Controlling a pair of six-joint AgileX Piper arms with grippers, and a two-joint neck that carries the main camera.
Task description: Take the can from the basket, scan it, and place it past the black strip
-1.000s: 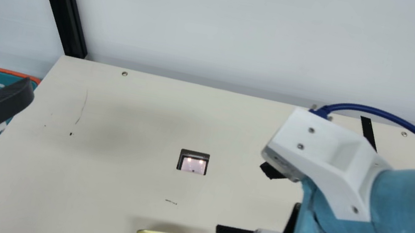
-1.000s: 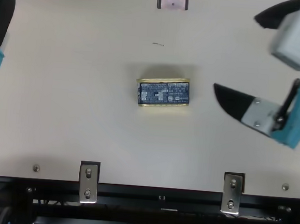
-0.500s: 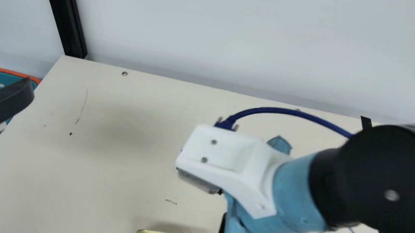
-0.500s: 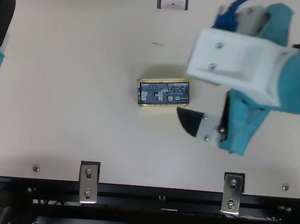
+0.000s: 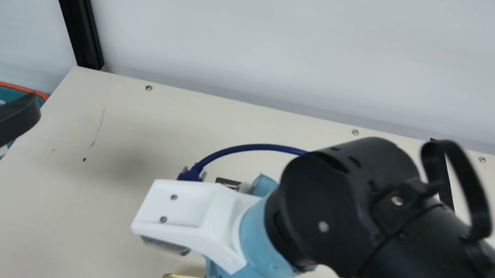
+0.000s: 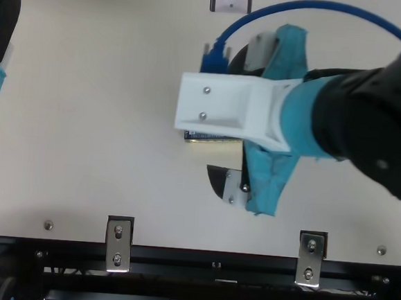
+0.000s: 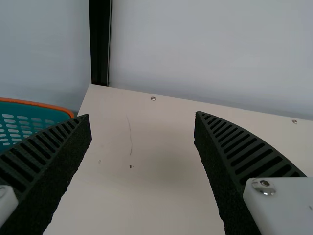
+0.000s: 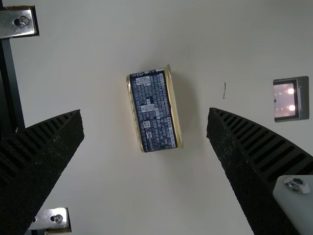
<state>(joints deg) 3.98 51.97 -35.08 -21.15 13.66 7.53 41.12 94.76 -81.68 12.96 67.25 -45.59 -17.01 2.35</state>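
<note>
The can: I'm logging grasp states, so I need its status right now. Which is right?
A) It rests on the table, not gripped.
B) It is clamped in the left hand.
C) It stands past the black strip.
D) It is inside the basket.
A: the right wrist view shows the can resting on the table, with a gap to each finger of the open right hand.
</note>
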